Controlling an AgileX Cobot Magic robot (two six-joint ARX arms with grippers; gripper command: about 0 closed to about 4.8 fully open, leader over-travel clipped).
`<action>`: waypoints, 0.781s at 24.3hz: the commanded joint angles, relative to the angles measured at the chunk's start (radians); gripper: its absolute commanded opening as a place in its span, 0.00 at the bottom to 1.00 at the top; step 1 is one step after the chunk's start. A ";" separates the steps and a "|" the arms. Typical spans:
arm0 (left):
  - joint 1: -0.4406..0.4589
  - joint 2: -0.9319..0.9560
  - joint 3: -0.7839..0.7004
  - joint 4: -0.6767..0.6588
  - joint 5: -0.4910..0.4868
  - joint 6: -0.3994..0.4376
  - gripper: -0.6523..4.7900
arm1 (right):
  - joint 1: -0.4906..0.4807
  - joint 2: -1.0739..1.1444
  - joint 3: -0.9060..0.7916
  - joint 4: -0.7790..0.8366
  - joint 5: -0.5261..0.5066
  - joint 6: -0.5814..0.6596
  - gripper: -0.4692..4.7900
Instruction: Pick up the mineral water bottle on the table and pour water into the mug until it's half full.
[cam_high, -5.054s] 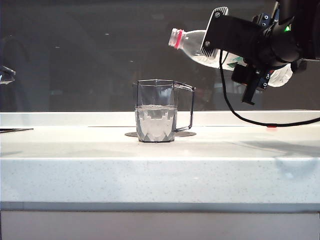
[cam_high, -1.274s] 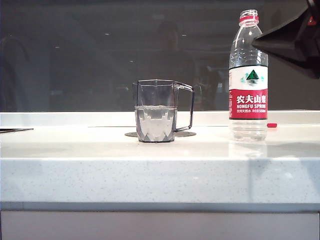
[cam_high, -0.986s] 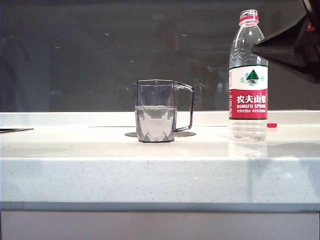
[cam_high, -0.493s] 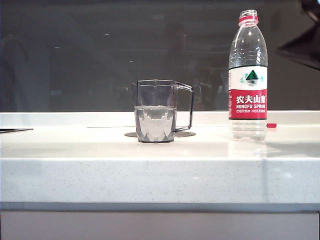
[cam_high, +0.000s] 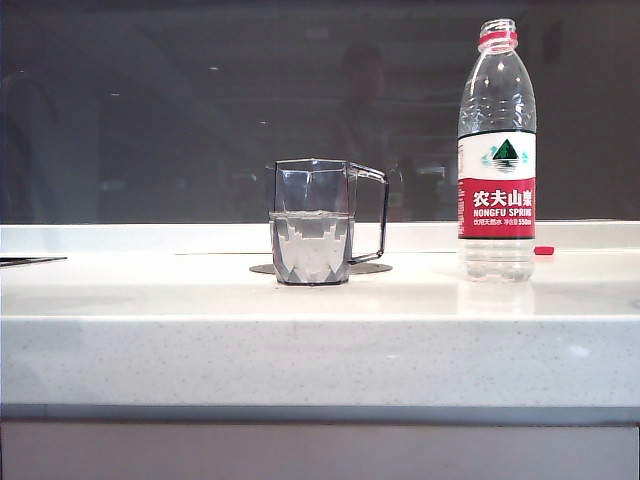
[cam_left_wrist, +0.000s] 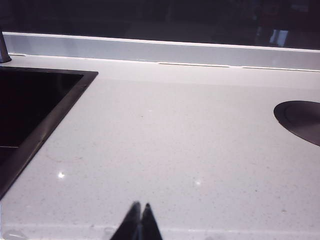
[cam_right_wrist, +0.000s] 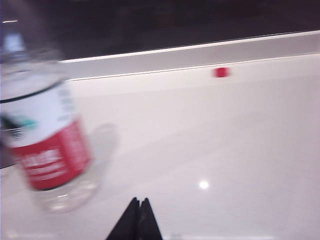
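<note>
My right pincer (cam_right_wrist: 138, 212) is closed on nothing, poised low over the white tabletop (cam_high: 320, 340), with the mineral water bottle (cam_right_wrist: 42, 125) standing close by and apart from it. My left pincer (cam_left_wrist: 139, 217) is closed too, empty, above bare tabletop beside a dark sink (cam_left_wrist: 27, 107). From the front, the bottle (cam_high: 496, 150) stands upright and uncapped at the right; the mug (cam_high: 314, 221) sits well left of it, handle towards the bottle, water (cam_high: 312, 245) filling about half. A small red cap (cam_high: 543, 250) lies just right of the bottle.
</note>
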 joint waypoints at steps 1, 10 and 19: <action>0.001 0.000 0.003 0.008 0.004 0.002 0.11 | -0.054 -0.079 -0.003 -0.073 -0.003 -0.023 0.08; 0.000 0.000 0.003 0.008 0.004 0.002 0.11 | -0.139 -0.253 -0.003 -0.162 -0.006 -0.025 0.08; 0.001 0.000 0.003 0.009 0.004 0.002 0.11 | -0.126 -0.253 -0.003 -0.158 -0.056 -0.029 0.08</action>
